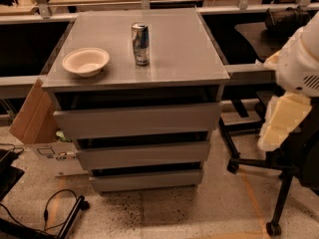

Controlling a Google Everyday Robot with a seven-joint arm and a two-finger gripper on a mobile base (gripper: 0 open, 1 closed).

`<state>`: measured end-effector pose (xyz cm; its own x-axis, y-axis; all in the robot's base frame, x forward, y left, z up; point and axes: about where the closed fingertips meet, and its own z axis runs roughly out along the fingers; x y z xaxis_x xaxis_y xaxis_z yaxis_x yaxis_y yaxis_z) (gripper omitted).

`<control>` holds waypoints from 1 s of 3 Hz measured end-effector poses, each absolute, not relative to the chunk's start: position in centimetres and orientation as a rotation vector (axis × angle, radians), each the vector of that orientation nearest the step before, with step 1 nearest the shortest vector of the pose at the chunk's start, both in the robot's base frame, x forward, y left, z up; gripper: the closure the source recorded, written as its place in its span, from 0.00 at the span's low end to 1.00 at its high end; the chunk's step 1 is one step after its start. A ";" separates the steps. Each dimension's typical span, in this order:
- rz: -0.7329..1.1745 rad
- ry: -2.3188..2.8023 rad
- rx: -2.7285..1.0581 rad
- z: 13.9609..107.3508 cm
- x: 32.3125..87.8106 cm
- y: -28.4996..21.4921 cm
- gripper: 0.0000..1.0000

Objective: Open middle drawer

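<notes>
I am keeping the gripper (280, 122) out to the right of the drawer cabinet (199, 59), well apart from it and beside an office chair (279, 183). The gripper is open. The middle drawer (142, 154) is sitting apparently shut between the taller top drawer (137, 119) and the shorter bottom drawer (146, 179). It is showing no handle, so I am judging the dark gap above its panel the place to hook. A can (140, 44) and a bowl (85, 61) are standing on top, so I am planning a gentle pull.
</notes>
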<state>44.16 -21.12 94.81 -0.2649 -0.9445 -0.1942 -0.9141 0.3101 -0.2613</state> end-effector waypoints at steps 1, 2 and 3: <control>-0.085 2.296 -1.650 88.2 44.1 -19.6 0.00; -0.075 2.327 -1.646 77.9 44.1 -16.5 0.00; -0.056 2.324 -1.640 70.7 44.2 -14.1 0.00</control>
